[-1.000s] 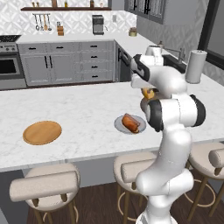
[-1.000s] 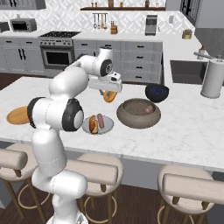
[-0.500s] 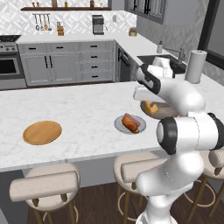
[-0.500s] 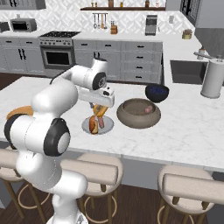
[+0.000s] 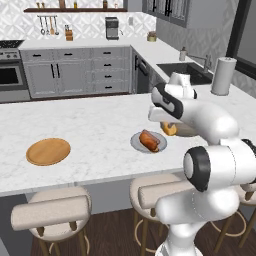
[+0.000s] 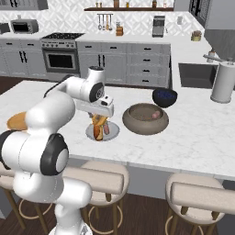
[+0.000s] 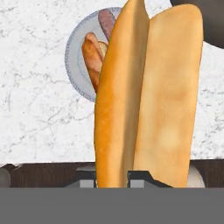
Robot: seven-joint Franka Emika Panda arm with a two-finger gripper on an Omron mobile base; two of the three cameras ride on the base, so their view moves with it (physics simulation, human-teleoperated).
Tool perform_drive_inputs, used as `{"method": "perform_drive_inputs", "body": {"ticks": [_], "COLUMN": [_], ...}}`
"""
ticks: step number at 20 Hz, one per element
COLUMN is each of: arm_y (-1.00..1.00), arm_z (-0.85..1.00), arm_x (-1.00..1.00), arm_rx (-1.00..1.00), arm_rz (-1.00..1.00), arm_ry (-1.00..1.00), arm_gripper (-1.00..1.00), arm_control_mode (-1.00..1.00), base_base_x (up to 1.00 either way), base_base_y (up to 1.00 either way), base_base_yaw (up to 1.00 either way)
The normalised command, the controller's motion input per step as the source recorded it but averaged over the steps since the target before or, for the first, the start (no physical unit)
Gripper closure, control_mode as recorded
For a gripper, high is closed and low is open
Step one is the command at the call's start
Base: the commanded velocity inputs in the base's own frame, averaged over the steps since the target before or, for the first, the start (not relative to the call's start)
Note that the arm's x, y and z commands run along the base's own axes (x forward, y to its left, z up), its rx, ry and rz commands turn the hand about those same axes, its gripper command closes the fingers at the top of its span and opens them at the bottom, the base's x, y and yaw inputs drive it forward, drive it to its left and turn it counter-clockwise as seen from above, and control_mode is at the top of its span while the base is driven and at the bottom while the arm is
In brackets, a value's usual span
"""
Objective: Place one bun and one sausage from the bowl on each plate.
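My gripper (image 6: pixel 99 120) is shut on a bun (image 6: pixel 97 124), an orange-brown roll that stands tall in the hand view (image 7: pixel 148 96) between the fingertips (image 7: pixel 139 179). It hangs well above the light grey plate (image 6: pixel 113 133), at that plate's near side. On this plate (image 7: pixel 72 57) lie another bun (image 7: pixel 91 57) and a reddish-pink sausage (image 7: pixel 106 19). The orange-tan wooden plate (image 5: pixel 48 151) lies bare far to the left. The speckled bowl (image 6: pixel 133 124) stands right of the grey plate with a sausage (image 6: pixel 156 114) inside.
A dark blue bowl (image 6: pixel 165 97) sits behind the speckled bowl. A paper towel roll (image 6: pixel 222 82) stands at the far right beside the sink. Stools line the counter's front edge. Bare marble stretches between the two plates.
The arm has swung down and away from the bowl with the bun in its grip, still high near the grey plate. The plates and bowl have stayed put.
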Motion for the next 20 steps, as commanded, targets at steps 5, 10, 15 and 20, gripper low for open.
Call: {"method": "perform_drive_inputs", "body": {"ticks": [5, 10, 15, 20], "arm_y": [0.00, 0.00, 0.00, 0.00], "arm_z": [0.00, 0.00, 0.00, 0.00], "arm_x": [0.00, 0.00, 0.00, 0.00], "arm_rx": [0.00, 0.00, 0.00, 0.00], "arm_rz": [0.00, 0.00, 0.00, 0.00], "arm_ry": [0.00, 0.00, 0.00, 0.00], "arm_gripper": [1.00, 1.00, 1.00, 1.00], "arm_control_mode": [1.00, 1.00, 1.00, 1.00], "base_base_x": [0.00, 0.00, 0.08, 0.54], "base_base_y": [1.00, 1.00, 0.97, 0.49], "base_base_yaw": [0.01, 0.00, -0.05, -0.06]}}
